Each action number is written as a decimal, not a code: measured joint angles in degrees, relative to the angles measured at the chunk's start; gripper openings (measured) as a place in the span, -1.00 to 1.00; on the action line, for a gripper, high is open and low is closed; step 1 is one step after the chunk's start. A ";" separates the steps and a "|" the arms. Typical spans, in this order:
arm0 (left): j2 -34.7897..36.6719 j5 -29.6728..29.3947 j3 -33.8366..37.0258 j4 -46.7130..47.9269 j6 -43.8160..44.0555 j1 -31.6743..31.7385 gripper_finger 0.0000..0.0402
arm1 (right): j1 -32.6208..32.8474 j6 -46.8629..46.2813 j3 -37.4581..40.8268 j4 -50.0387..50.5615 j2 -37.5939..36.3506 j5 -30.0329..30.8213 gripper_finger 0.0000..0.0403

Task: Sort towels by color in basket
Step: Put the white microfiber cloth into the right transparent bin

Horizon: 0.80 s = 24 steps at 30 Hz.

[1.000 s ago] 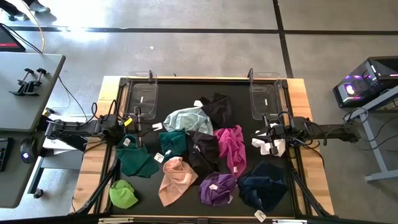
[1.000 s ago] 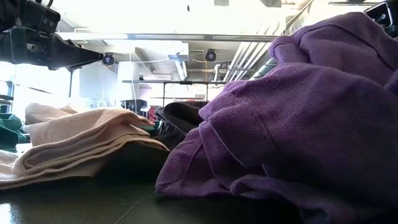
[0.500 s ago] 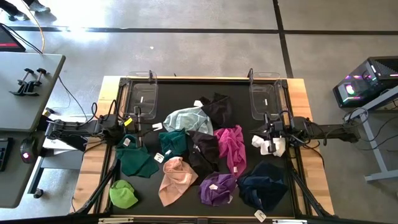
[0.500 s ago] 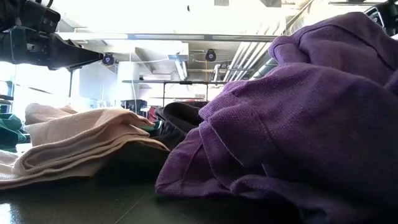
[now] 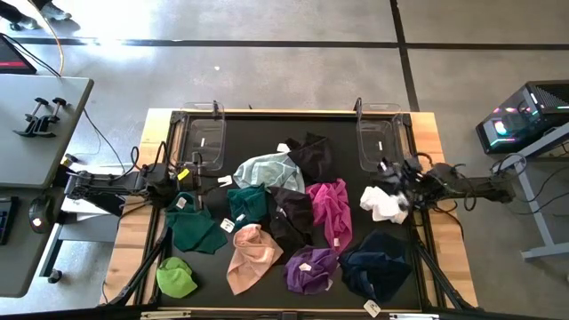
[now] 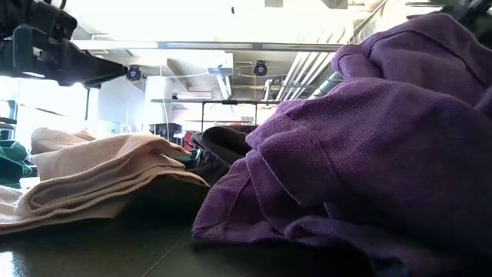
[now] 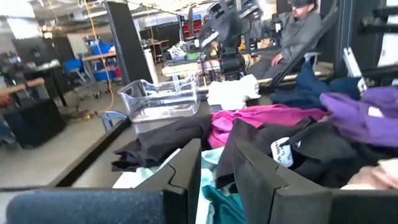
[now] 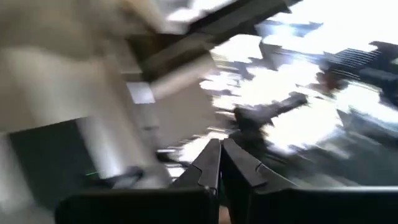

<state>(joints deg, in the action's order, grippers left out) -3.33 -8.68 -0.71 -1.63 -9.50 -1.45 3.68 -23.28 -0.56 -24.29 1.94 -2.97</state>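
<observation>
Towels lie loose on the black table: pale mint [image 5: 267,169], black [image 5: 311,153], teal-green [image 5: 247,203], dark green [image 5: 194,229], lime [image 5: 176,277], peach [image 5: 252,258], magenta [image 5: 331,209], purple [image 5: 311,267], navy [image 5: 378,265] and white [image 5: 380,203]. My left gripper [image 5: 188,178] stays level at the left edge beside the dark green towel, open [image 7: 214,152], with nothing between its fingers. My right gripper [image 5: 391,180] is at the right edge above the white towel, tipped upward and shut [image 8: 221,146] on nothing.
Two clear plastic baskets stand at the far corners, one left [image 5: 203,138] and one right [image 5: 378,142]. The low view is filled by the purple towel [image 6: 369,154] and the peach towel [image 6: 92,177]. A person [image 7: 298,25] sits beyond the table's right side.
My right gripper has risen a little, tipped its fingers upward and rolled at the right edge, staying shut. More of the white towel under it shows now. The towels have not moved.
</observation>
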 joint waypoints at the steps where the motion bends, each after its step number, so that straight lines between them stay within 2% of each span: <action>1: 0.00 0.05 -0.01 0.00 1.37 0.00 -0.61 | 0.70 1.88 0.00 -3.40 0.43 -3.53 -0.98; 2: 0.00 0.07 -0.02 0.00 3.02 0.00 -0.61 | 1.57 3.79 0.00 -6.28 1.02 -5.78 -0.98; 4: 0.00 0.15 0.00 0.00 7.22 0.00 -0.61 | 3.46 7.43 -0.69 -7.98 2.65 -6.47 -0.98; 7: 0.00 0.18 -0.01 0.00 13.00 0.00 -0.61 | 6.06 10.11 -5.32 -0.32 6.57 -0.93 -0.94; 10: 0.00 0.18 -0.02 0.00 15.55 0.00 -0.61 | 7.89 10.35 -13.45 13.59 11.71 7.71 -0.84; 13: 0.00 0.18 0.00 0.00 15.92 0.00 -0.61 | 8.81 5.49 -23.53 31.60 17.78 14.22 -0.66; 18: 0.00 0.18 -0.01 0.01 16.43 0.00 -0.61 | 9.14 -3.68 -39.24 59.70 28.98 16.02 -0.28; 24: 0.00 0.18 -0.02 0.00 20.36 0.00 -0.61 | 9.08 -15.07 -50.51 85.52 42.28 15.93 0.01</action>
<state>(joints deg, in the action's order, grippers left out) -3.33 -8.49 -0.73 -1.63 10.85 -1.45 12.75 -38.35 -51.07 61.23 44.22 12.96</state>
